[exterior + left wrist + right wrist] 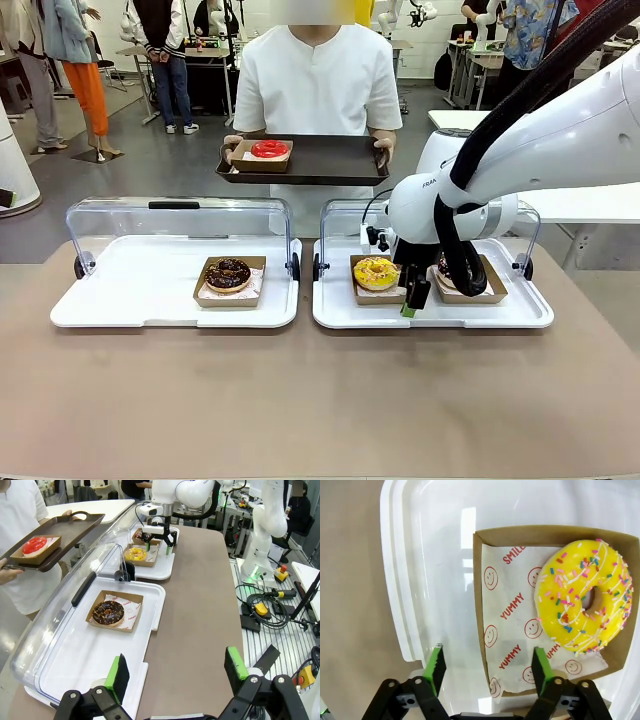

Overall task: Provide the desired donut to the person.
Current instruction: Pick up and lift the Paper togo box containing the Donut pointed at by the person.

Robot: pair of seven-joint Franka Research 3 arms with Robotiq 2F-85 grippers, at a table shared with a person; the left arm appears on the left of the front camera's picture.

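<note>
A yellow sprinkled donut (376,271) (585,595) lies in a cardboard box (481,605) on the right white tray (340,310). My right gripper (412,295) (487,662) is low over that box, open, with its jaws on either side of the box's near wall. A chocolate donut (228,273) (108,612) sits in its box on the left white tray (120,300). The person (318,80) stands across the table and holds a dark tray (340,160) carrying a red donut (269,149). My left gripper (176,672) hangs open off to the left of the left tray, holding nothing.
Clear lids (180,215) stand raised behind both white trays. Another boxed donut (447,268) sits partly hidden behind my right arm. Brown tabletop (320,400) stretches in front of the trays. Cables and equipment lie on the floor (270,610) beside the table.
</note>
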